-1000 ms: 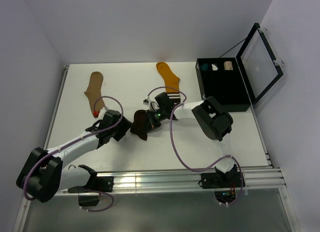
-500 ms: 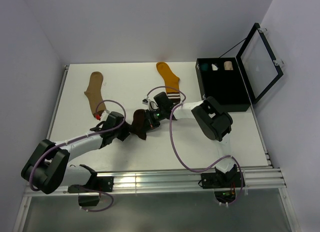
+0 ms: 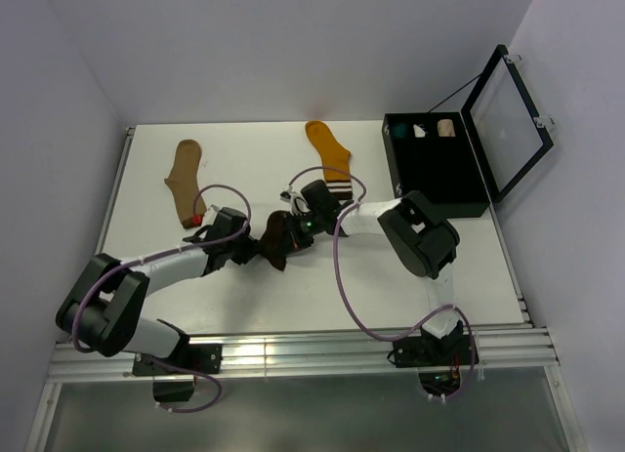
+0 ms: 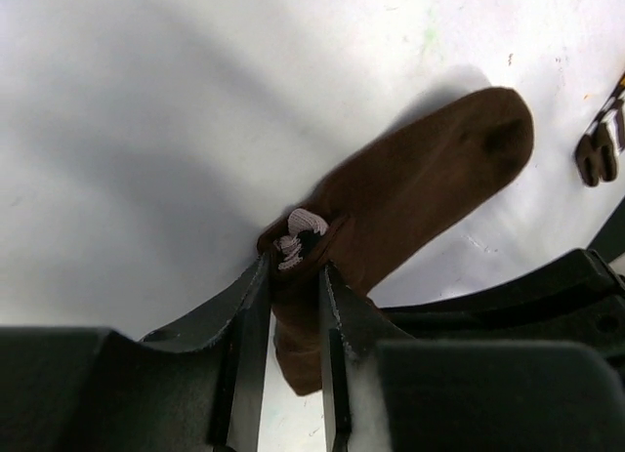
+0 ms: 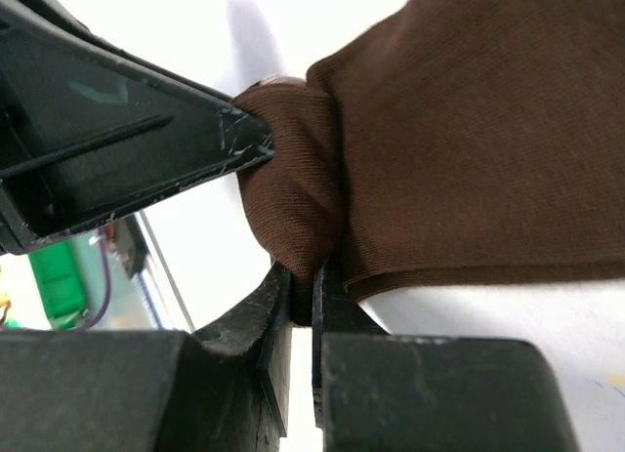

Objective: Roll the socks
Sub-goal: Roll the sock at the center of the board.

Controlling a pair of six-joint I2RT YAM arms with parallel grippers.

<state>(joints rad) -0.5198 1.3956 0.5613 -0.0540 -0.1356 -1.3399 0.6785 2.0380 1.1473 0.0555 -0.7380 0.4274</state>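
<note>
Where the white table (image 3: 244,296) is seen from above, the dark brown sock (image 3: 273,247) is found near its middle, bunched and partly folded. It is held from two sides. The left gripper (image 4: 293,268) is clamped on a folded bunch at the sock's nine o'clock side, where a scrap of pale ribbed fabric is seen at the fingertips. The right gripper (image 5: 301,281) is pinched tight on a thick fold from three o'clock. The tan sock (image 3: 185,179) is laid flat at ten o'clock of the brown one, and the mustard sock (image 3: 329,154) at one o'clock. An open black box (image 3: 459,184) is set at two o'clock, well apart.
</note>
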